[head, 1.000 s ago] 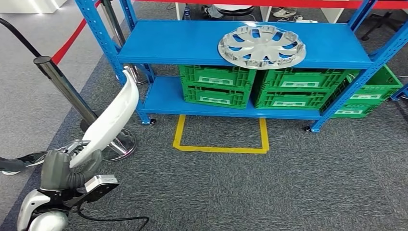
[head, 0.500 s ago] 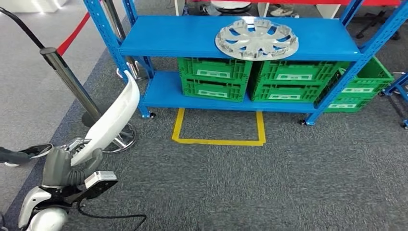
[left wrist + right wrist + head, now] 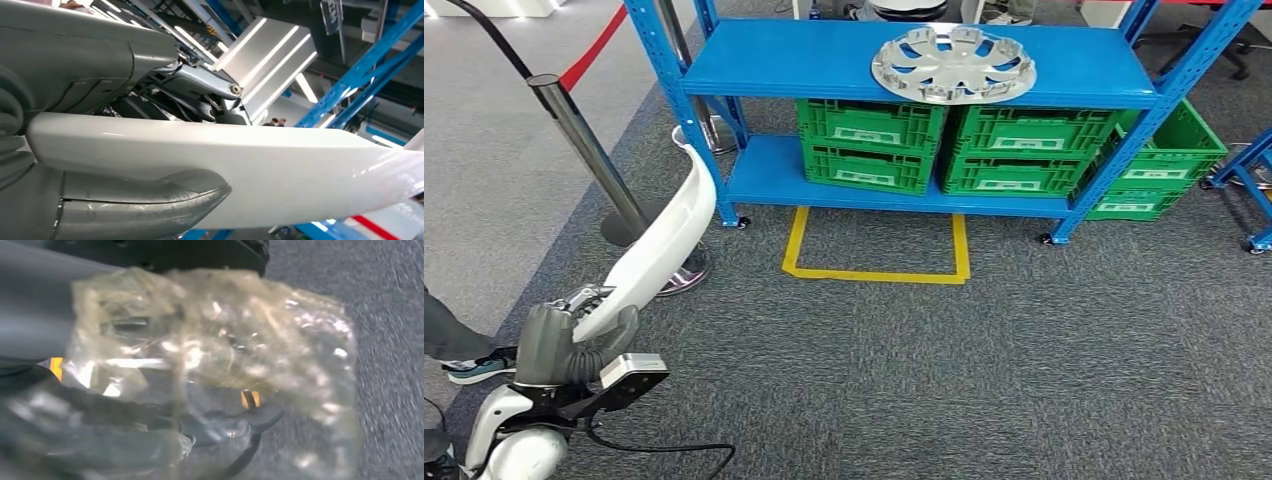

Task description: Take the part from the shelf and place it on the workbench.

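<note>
Whole view shifts over the last second, so the camera moves, not the shelf (image 3: 904, 65); left hand (image 3: 574, 335) keeps its fingers clamped on the white part (image 3: 659, 245), already off the shelf; right hand's state I cannot tell; counter placement pending.

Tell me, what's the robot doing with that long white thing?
The left robot hand is gripping a long curved white part and holding it up beside the blue shelf. A silver wheel cover lies on the shelf's top level, with green crates underneath. No workbench is in sight, so the part has not been put down anywhere. I cannot tell the state of the right robot hand.
</note>
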Action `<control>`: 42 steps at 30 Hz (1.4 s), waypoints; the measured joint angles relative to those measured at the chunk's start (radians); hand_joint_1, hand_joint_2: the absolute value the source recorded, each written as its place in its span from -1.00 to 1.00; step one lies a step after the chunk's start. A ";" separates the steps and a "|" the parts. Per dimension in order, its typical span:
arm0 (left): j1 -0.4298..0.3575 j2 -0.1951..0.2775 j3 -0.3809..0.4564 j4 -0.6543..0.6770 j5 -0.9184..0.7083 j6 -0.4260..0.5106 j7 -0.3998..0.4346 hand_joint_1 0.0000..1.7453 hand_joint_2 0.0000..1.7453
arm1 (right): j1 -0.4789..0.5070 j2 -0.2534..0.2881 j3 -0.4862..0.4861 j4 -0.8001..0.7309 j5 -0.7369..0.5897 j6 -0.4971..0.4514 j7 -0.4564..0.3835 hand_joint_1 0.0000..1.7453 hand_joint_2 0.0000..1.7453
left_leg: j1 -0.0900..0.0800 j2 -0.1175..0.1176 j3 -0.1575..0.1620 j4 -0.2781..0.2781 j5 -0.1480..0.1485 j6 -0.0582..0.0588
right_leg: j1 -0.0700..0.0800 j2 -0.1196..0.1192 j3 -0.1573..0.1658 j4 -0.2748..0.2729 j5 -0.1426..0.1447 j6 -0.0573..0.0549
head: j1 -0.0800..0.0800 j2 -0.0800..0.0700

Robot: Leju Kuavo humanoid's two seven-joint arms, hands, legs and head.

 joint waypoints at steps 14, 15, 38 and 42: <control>0.027 -0.010 -0.004 0.008 0.005 -0.001 -0.008 1.00 1.00 | 0.025 -0.004 -0.020 0.001 0.001 -0.021 0.013 -1.00 -1.00 | -0.007 0.012 -0.187 0.001 0.160 0.016 | -0.004 0.004 0.198 0.025 -0.135 0.016 | 0.007 0.000; 0.027 -0.010 -0.004 0.009 0.005 0.000 -0.009 1.00 1.00 | 0.024 -0.005 -0.021 0.000 0.002 -0.021 0.013 -1.00 -1.00 | -0.008 0.012 -0.192 0.004 0.167 0.010 | -0.002 0.003 0.237 -0.038 -0.164 0.012 | 0.008 0.000; 0.042 -0.008 -0.007 0.016 0.012 0.009 -0.011 1.00 1.00 | 0.037 -0.004 -0.030 0.000 0.007 -0.026 0.017 -1.00 -1.00 | 0.006 0.010 -0.137 0.023 0.094 0.028 | -0.002 0.000 0.015 0.234 -0.258 0.026 | 0.011 0.000; 0.046 -0.008 -0.007 0.016 0.012 0.011 -0.011 1.00 1.00 | 0.041 -0.004 -0.030 -0.001 0.010 -0.029 0.017 -1.00 -1.00 | 0.003 0.009 -0.145 0.023 0.103 0.026 | -0.001 0.001 0.062 0.164 -0.190 0.019 | 0.012 0.000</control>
